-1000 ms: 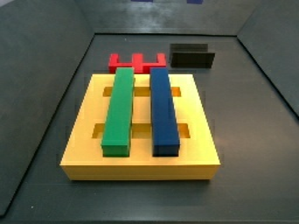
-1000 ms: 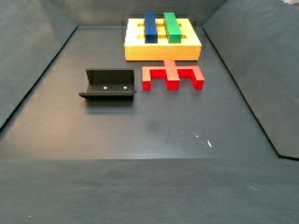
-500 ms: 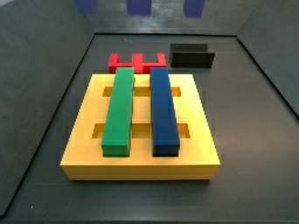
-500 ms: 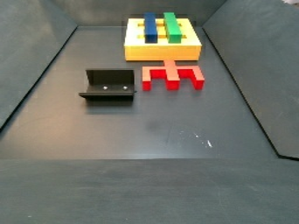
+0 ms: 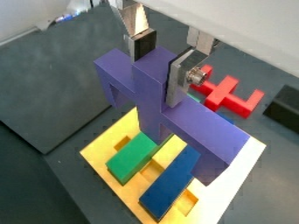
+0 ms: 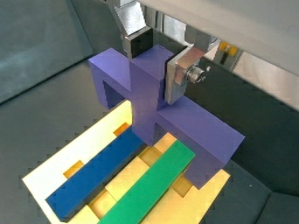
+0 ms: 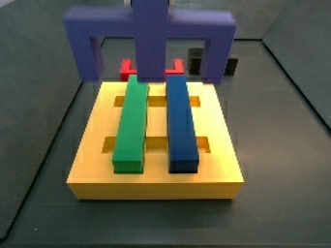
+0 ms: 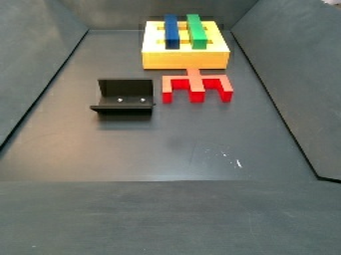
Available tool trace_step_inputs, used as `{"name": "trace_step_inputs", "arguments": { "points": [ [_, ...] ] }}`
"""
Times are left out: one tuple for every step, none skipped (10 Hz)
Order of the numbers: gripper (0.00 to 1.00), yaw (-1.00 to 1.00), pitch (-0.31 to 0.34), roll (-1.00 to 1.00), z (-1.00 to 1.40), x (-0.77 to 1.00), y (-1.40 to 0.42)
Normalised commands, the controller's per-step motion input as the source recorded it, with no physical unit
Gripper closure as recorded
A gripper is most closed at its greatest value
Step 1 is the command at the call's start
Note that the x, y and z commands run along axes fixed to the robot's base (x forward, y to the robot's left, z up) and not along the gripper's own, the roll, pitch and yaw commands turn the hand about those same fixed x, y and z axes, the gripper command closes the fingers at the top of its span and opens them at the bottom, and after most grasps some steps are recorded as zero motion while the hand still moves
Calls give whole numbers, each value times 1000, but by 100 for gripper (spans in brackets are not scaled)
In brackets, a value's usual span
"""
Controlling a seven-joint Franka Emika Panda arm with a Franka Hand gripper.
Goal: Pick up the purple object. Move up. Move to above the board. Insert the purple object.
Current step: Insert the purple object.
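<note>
The purple object has dropped into sight above the board, its stub clamped by the gripper.

you see the purple blocky bridge-shaped piece hanging at 12 o'clock, above the far end of the large flat yellow slotted board. its long green bar and blue bar lie side by side. the gripper is out of frame except for its fingertips at the top edge.
</note>
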Motion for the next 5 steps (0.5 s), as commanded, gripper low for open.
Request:
{"name": "trace_step_inputs", "arguments": {
  "points": [
    [100,0,-7,-191,-554,0,-106],
    [100,0,-29,-153,-557,0,-57],
    [100,17,-67,-53,-497,0,-46],
    [100,60,-91,0,-383,0,-69],
    [100,63,-84,0,-274,11,-131]
  ]
}}
